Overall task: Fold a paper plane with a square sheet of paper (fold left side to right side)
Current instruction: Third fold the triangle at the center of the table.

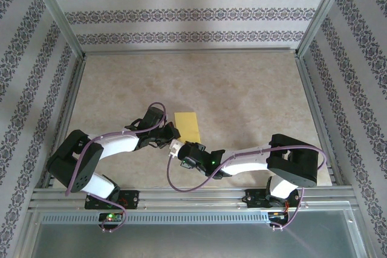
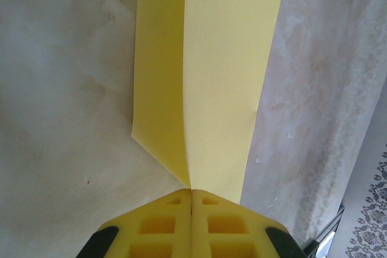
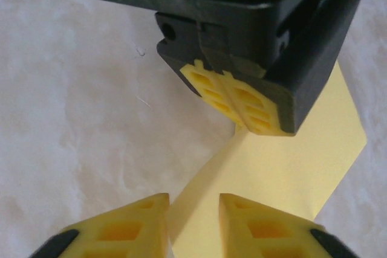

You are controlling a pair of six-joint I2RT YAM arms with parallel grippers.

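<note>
Nearest: right pincer [image 3: 193,200], jaws slightly apart, astride the raised fold of the paper [image 2: 224,77]. Just beyond: left pincer [image 2: 191,190], clamped on the paper's near edge. Farther: rest of the paper lying on desk [image 1: 254,89].

We see the left arm [image 1: 118,143] and right arm [image 1: 248,162] built of white links with black joint housings, a purple cable [image 1: 181,189] running along each. The left tool [image 2: 191,193] and right tool [image 3: 193,203] carry yellow, hollow-celled pads [image 2: 160,228] on black mounts. A green light [image 1: 110,216] glows at one base.
</note>
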